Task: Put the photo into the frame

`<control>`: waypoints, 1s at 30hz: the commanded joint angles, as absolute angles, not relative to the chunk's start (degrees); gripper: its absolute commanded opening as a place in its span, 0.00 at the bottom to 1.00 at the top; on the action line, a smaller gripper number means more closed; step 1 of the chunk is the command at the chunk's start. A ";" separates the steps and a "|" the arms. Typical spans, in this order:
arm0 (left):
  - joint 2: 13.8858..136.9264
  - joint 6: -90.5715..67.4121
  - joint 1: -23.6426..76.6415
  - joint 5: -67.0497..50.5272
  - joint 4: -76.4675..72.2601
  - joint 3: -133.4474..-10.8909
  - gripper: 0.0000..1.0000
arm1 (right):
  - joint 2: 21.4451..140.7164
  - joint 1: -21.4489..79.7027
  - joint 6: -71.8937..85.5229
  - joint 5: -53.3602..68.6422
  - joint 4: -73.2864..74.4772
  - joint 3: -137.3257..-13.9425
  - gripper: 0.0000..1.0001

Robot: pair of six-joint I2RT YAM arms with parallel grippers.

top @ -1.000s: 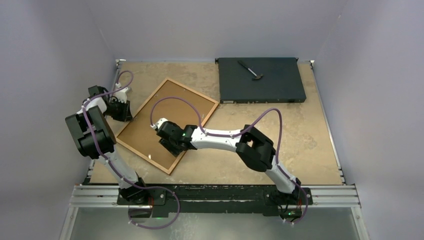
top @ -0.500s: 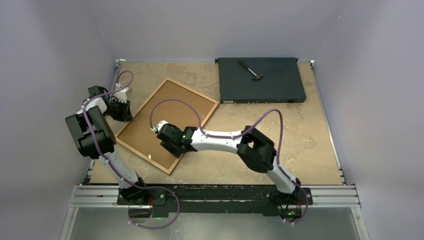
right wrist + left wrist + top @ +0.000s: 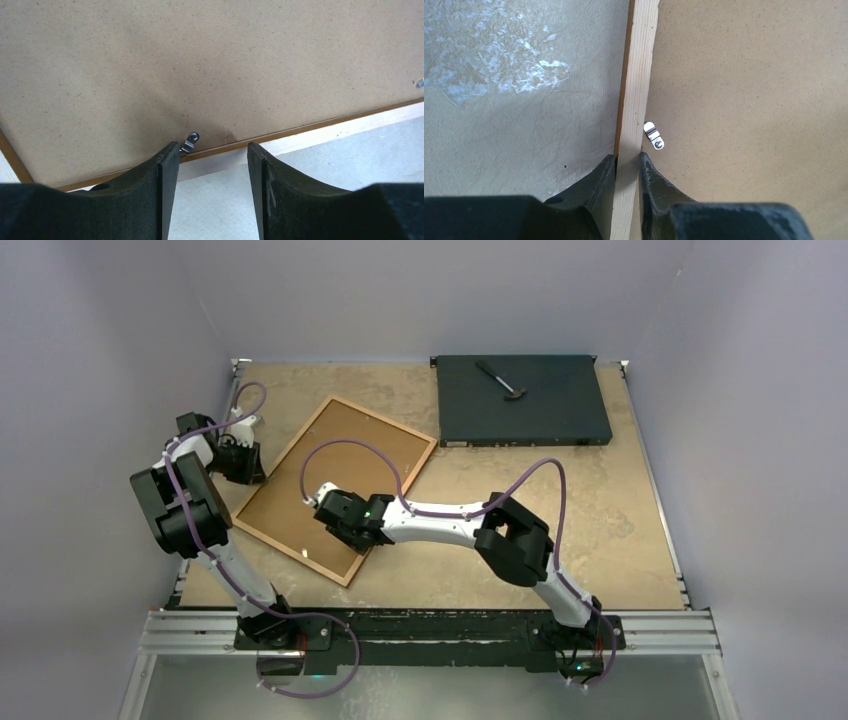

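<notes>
The frame lies back-up and skewed on the table, left of centre, with the brown hardboard backing seated in it. My left gripper pinches the frame's pale wooden left rail, just beside a metal turn clip. My right gripper hangs spread over the right rail, one finger just beside a second turn clip.
</notes>
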State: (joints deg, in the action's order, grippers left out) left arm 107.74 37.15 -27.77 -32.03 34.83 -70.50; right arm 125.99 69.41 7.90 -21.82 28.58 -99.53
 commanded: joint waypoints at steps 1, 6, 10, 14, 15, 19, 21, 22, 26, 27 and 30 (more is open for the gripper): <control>108.37 38.19 -28.72 -31.87 38.04 -69.62 0.12 | 124.53 69.17 6.01 -26.14 34.60 -100.76 0.55; 108.45 38.96 -28.78 -32.43 38.23 -69.06 0.09 | 125.19 69.13 5.44 -27.85 35.47 -101.89 0.49; 108.68 39.52 -29.09 -32.77 38.08 -68.65 0.08 | 125.07 69.22 4.97 -27.59 35.91 -101.72 0.43; 108.89 39.96 -29.44 -33.15 38.19 -68.92 0.07 | 124.90 69.11 4.94 -27.55 36.47 -101.78 0.43; 108.97 39.99 -29.54 -33.36 38.37 -69.00 0.07 | 124.85 69.12 5.01 -27.52 36.51 -102.02 0.43; 108.83 40.08 -29.53 -34.03 38.81 -69.07 0.06 | 123.96 69.08 5.59 -25.67 35.36 -104.13 0.52; 108.65 40.08 -29.55 -34.02 38.85 -69.07 0.06 | 123.46 69.08 5.57 -23.65 34.38 -104.48 0.58; 108.59 40.10 -29.59 -34.01 38.92 -69.07 0.06 | 123.41 68.94 5.62 -22.58 34.04 -104.55 0.59; 108.46 40.17 -29.70 -33.93 38.93 -69.08 0.06 | 123.85 68.66 5.63 -21.11 33.99 -103.65 0.60; 108.46 40.17 -29.71 -33.93 38.94 -69.09 0.06 | 123.84 68.51 5.49 -20.95 33.87 -103.04 0.60; 108.63 40.09 -29.79 -34.00 38.89 -69.13 0.06 | 123.34 67.63 5.42 -20.82 32.70 -100.81 0.60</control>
